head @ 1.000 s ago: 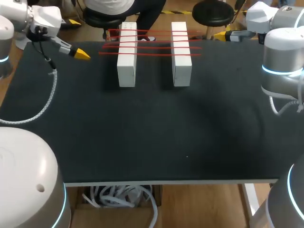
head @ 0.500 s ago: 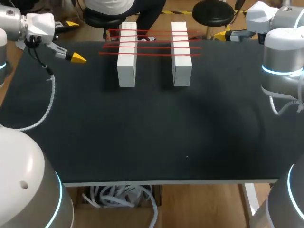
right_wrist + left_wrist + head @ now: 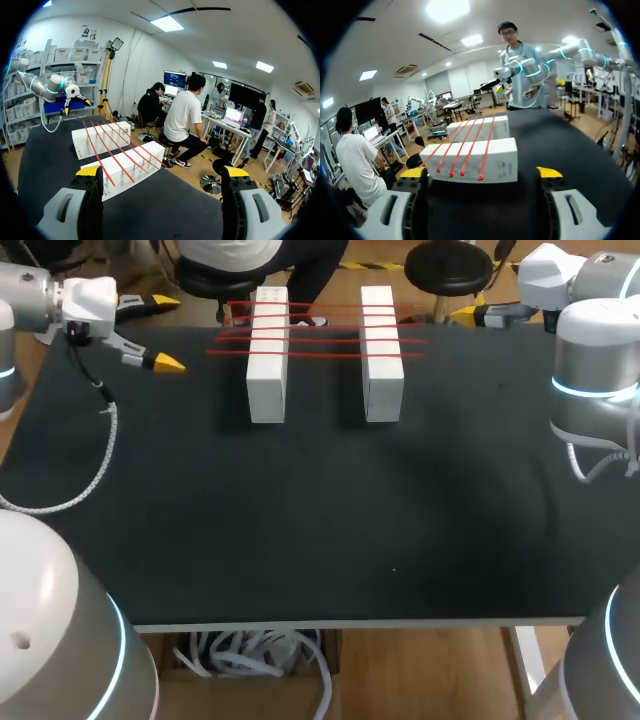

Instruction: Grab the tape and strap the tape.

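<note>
Two white blocks (image 3: 267, 355) (image 3: 382, 352) stand side by side at the table's far middle. Several red tape strips (image 3: 315, 330) run across both blocks' tops. My left gripper (image 3: 168, 333) hangs open left of the blocks, empty, tips pointing toward them. In the left wrist view the gripper (image 3: 480, 174) faces the near block (image 3: 490, 161), and the tape strips (image 3: 470, 150) run away over the far block (image 3: 480, 127). My right gripper (image 3: 465, 313) is at the far right edge. The right wrist view shows it (image 3: 162, 172) open, blocks (image 3: 127, 170) and tape (image 3: 115, 150) ahead.
The black table top (image 3: 320, 510) stretches wide in front of the blocks. A white cable (image 3: 90, 465) loops down from my left arm over the table's left side. My right arm's body (image 3: 595, 370) stands over the right edge.
My left gripper has come lower, turned a little and begun to close. The right arm, blocks and tape have not moved.
</note>
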